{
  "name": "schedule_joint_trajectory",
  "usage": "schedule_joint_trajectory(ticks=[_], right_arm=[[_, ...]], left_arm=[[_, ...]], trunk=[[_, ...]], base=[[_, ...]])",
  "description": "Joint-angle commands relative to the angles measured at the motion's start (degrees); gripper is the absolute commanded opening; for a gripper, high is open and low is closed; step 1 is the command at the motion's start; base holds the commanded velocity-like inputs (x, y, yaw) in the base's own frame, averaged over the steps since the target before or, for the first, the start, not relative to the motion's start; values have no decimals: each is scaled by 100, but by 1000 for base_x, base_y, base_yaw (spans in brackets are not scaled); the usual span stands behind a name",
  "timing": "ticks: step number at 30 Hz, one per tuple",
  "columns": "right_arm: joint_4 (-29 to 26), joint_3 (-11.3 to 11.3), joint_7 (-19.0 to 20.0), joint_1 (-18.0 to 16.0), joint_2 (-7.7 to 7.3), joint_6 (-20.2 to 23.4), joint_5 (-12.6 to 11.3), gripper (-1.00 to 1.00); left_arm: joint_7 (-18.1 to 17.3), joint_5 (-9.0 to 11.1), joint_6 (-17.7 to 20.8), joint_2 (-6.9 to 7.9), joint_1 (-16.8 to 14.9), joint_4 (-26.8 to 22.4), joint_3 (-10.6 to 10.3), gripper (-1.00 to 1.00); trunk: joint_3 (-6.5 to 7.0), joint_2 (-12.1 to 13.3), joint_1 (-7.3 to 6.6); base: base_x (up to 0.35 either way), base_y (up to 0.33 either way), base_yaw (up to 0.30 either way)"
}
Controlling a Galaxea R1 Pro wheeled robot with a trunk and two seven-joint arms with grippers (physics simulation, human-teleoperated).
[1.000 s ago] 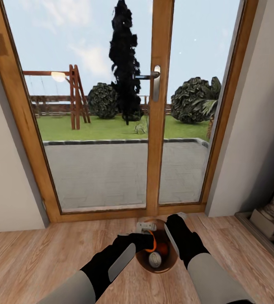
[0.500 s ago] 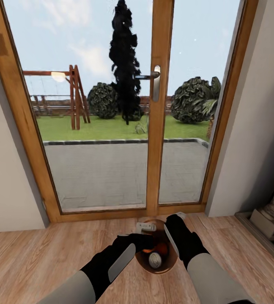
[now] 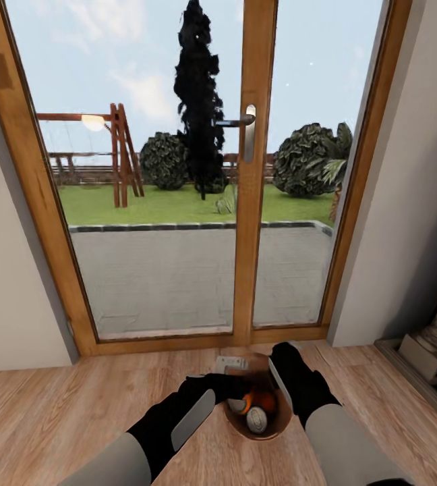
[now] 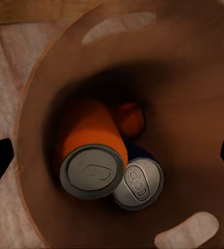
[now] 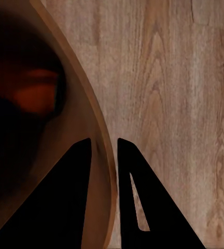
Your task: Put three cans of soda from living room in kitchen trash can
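Inside tash can (image 3: pixel 277 420), cans (image 4: pixel 94 161), right gripper (image 5: pixel 105 148) pinching rim.

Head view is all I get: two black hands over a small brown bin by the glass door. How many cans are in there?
Observer: Three. The left wrist view looks straight down into the bin. It shows a near can with a silver top, a second can beside it, and a third can, orange, deeper behind them.
Visitor: Is the left hand holding anything?
Observer: No. The left gripper is open and empty above the cans.
Visitor: And the right one?
Observer: The right gripper is shut on the bin's rim, with one finger inside the bin and one outside.
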Motion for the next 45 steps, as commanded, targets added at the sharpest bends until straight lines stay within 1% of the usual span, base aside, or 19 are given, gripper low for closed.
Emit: schedule_joint_trajectory(ticks=[1,3,4,6,7,8,9,10,11,13,14,15,20,24,28,34,44,45], right_arm=[[-1,-4,39,-7,-54,9,-4,-100],[1,-8,91,-11,-120,17,-4,-100],[1,-10,150,-16,-195,22,-4,-100],[2,-11,221,-20,-289,25,-6,-100],[2,-12,306,-24,-393,27,-9,-100],[3,-12,354,-27,-448,28,-9,-100],[3,-13,463,-35,-552,29,-8,-100],[3,-13,516,-44,-600,29,-7,-100],[3,-13,612,-65,-690,29,-6,-100],[3,-13,687,-80,-778,30,-5,-100],[3,-15,749,-90,-850,31,-5,-100],[3,-16,777,-95,-879,31,-5,-100],[3,-15,880,-121,-975,34,-1,-100],[3,-14,898,-129,-994,38,3,-100],[3,-18,904,-132,-1052,39,0,-100],[2,-22,914,-133,-1180,32,-4,-100],[6,-22,893,-133,-1267,39,25,-100],[18,-22,880,-136,-1300,39,27,-100]], left_arm=[[-2,1,2,2,3,-14,-3,100],[-4,2,4,7,4,-26,-5,100],[-10,2,2,10,6,-35,-7,100],[-14,2,2,12,7,-43,-7,100],[-18,2,1,13,8,-48,-8,100],[-21,3,1,15,8,-50,-8,100],[-24,3,2,18,8,-54,-8,100],[-23,3,3,19,8,-54,-8,100],[-22,3,3,21,8,-54,-9,100],[-22,3,5,22,9,-53,-9,100],[-22,3,4,23,9,-53,-9,100],[-21,3,3,25,9,-53,-9,100],[-11,3,4,30,9,-45,-12,100],[-4,3,0,32,9,-29,-16,100],[2,3,-1,32,9,5,-17,100],[5,-8,-6,36,9,32,-17,100],[12,3,-21,49,9,67,-11,100],[13,6,-23,53,9,104,-10,100]], trunk=[[1,-1,-1],[1,-1,-1],[1,-1,-1],[1,-1,-1],[1,-1,-1],[1,-1,-1],[1,-1,-1],[1,-1,-1],[1,-1,-1],[1,-1,-1],[1,-1,-1],[1,-1,-1],[1,-1,-1],[1,-1,-1],[1,-1,-1],[1,-1,-1],[1,-1,-1],[1,-1,-1]], base=[[0,0,0],[0,0,0],[0,0,0],[0,0,0],[0,0,0],[0,0,0],[0,0,0],[0,0,0],[0,0,0],[0,0,0],[0,0,0],[0,0,0],[0,0,0],[0,0,0],[0,0,0],[0,0,0],[0,0,0],[0,0,0]])
